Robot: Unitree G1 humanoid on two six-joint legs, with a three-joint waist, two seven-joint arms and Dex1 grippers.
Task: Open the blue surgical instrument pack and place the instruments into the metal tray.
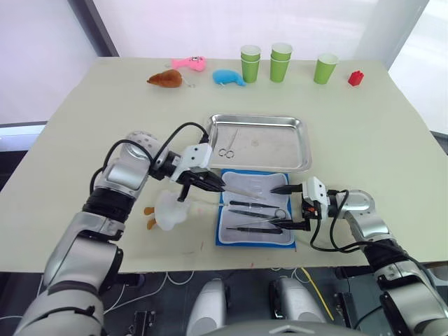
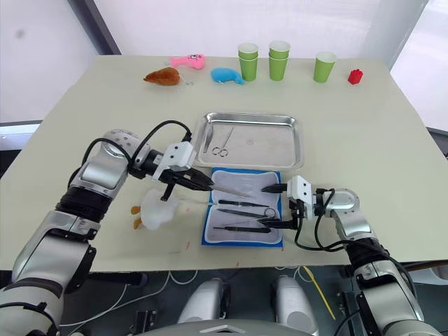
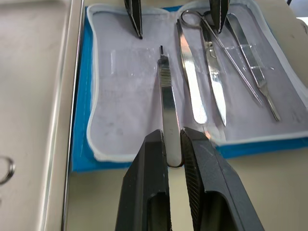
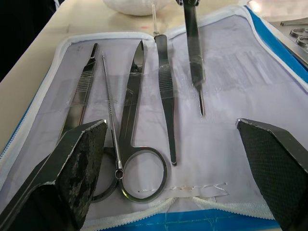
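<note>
A: Where's everything? The metal tray [image 1: 260, 142] sits at table centre with one pair of scissors [image 1: 227, 149] in it; the blue surgical instrument pack [image 1: 255, 216] lies open at its 6 o'clock.

B: Left gripper [image 3: 174, 155] is clenched on a scalpel handle [image 3: 167, 103] over the pack. Right gripper [image 4: 180, 144] is spread wide over the other instruments [image 4: 139, 110].

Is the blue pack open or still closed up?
Open. The blue surgical instrument pack lies spread flat on the table, pale lining up, with silver instruments lying in a row on it.
</note>
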